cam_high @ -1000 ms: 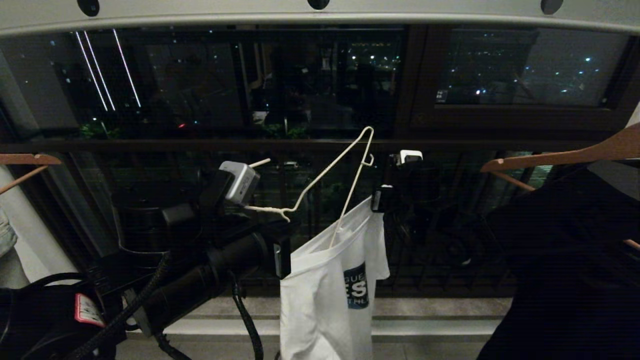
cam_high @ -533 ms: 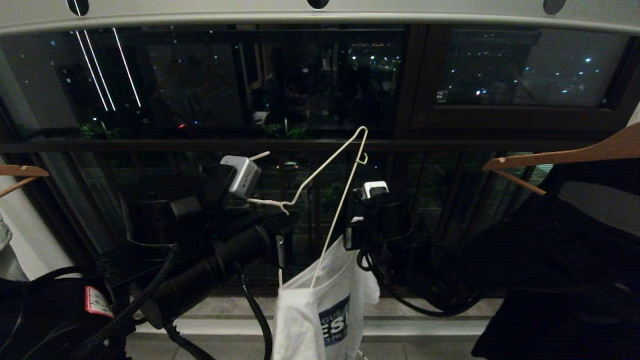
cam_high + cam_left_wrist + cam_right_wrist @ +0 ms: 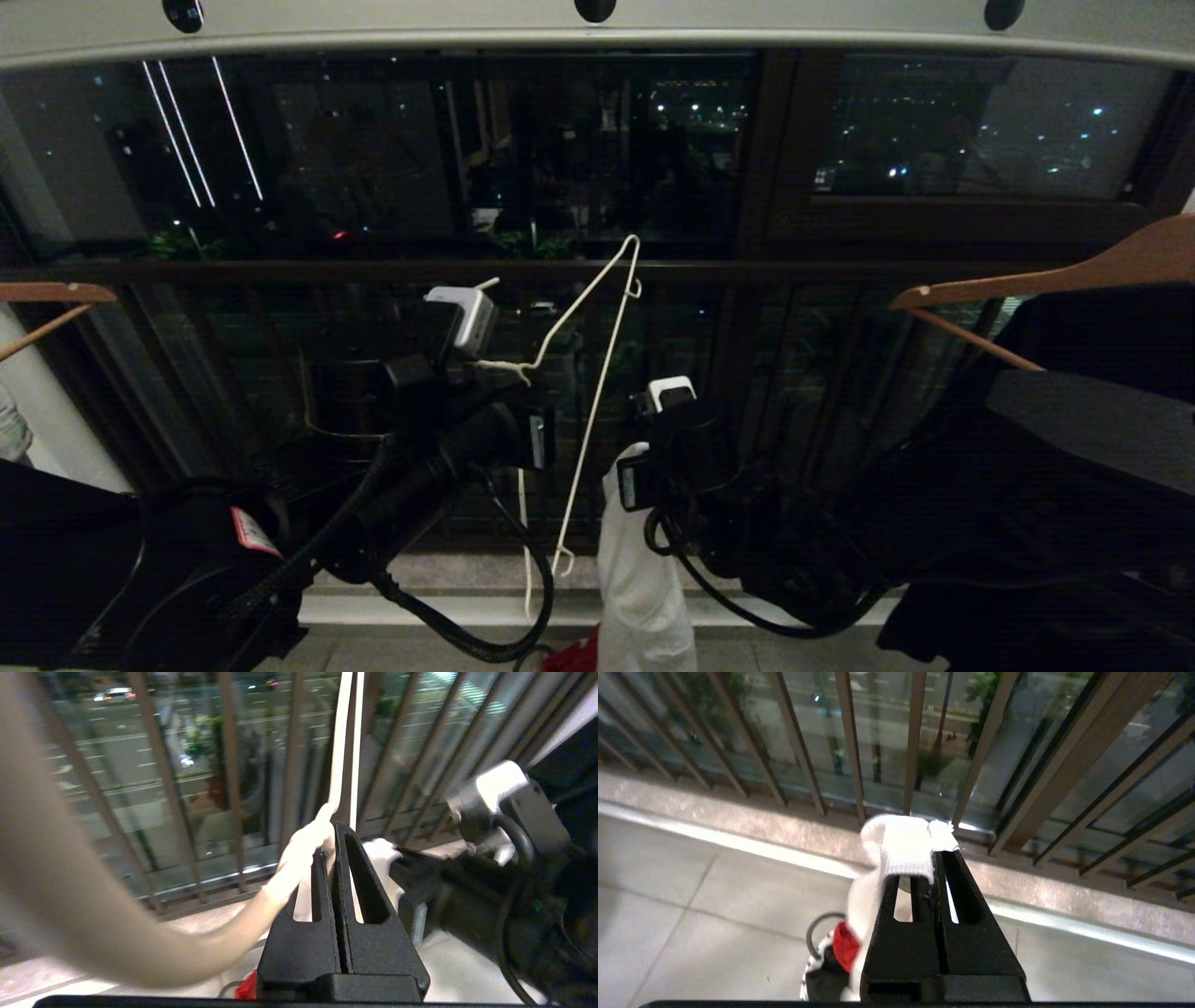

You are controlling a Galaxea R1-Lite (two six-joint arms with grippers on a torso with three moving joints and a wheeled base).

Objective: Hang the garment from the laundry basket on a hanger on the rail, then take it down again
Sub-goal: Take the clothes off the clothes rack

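The pale grey rail (image 3: 373,23) with black holes runs along the top of the head view. Below it my left gripper (image 3: 497,367) (image 3: 329,833) is shut on the twisted neck of the white wire hanger (image 3: 602,373) (image 3: 345,742), which hangs steeply tilted and bare. To its right and lower down, my right gripper (image 3: 635,467) (image 3: 931,856) is shut on the collar edge of the white garment (image 3: 644,579) (image 3: 896,844), which dangles in a narrow bunch beside the hanger's lower end. The laundry basket (image 3: 815,970) stands on the floor under the right gripper.
A red cloth (image 3: 844,947) (image 3: 574,658) lies in the basket. Brown wooden hangers (image 3: 1036,280) hang at the right and the far left (image 3: 47,294), and a black garment (image 3: 1074,448) fills the right side. The dark railing with vertical bars (image 3: 915,742) stands close ahead.
My right gripper has sunk and drawn the garment down off the hanger. The bare hanger has swung steeper in my left gripper, which has stayed about where it was.
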